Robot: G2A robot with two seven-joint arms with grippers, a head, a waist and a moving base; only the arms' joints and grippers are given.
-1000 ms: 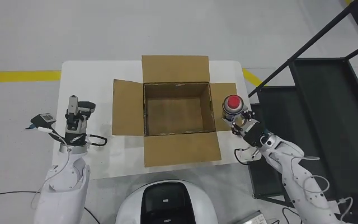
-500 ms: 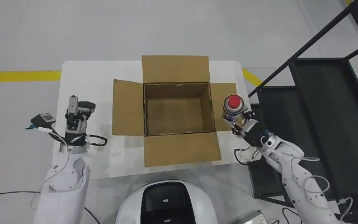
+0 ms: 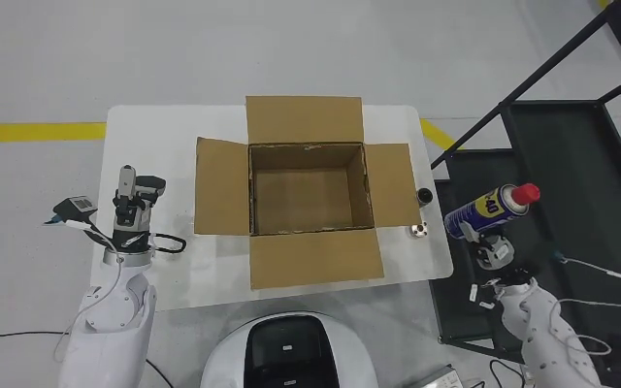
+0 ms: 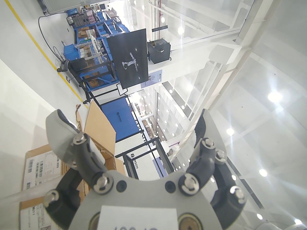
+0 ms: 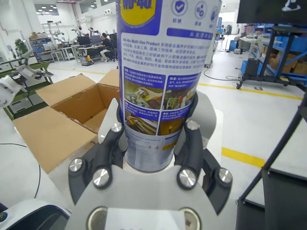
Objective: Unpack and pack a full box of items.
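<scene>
An open cardboard box point(image 3: 310, 189) stands mid-table with all flaps folded out; its inside shows bare cardboard. My right gripper point(image 3: 477, 233) hangs past the table's right edge, over a dark metal rack point(image 3: 543, 145). It is shut on the base of a blue and yellow spray can point(image 3: 490, 209) with a red cap, tilted sideways. In the right wrist view the gripper point(image 5: 158, 111) clamps the spray can point(image 5: 163, 72), with the box point(image 5: 72, 111) beyond. My left gripper point(image 3: 136, 184) is at the table's left side, pointing upward and open point(image 4: 130, 123) with nothing in it.
Two small items lie near the table's right edge: a black one point(image 3: 423, 197) and a pale one point(image 3: 418, 230). A small device point(image 3: 73, 207) with cables hangs off the left edge. The box flap point(image 4: 96, 130) rises close beside the left gripper.
My right arm has carried the spray can from above the box's right flap out past the table's right edge, tipping it from upright to sideways. The left arm has not moved.
</scene>
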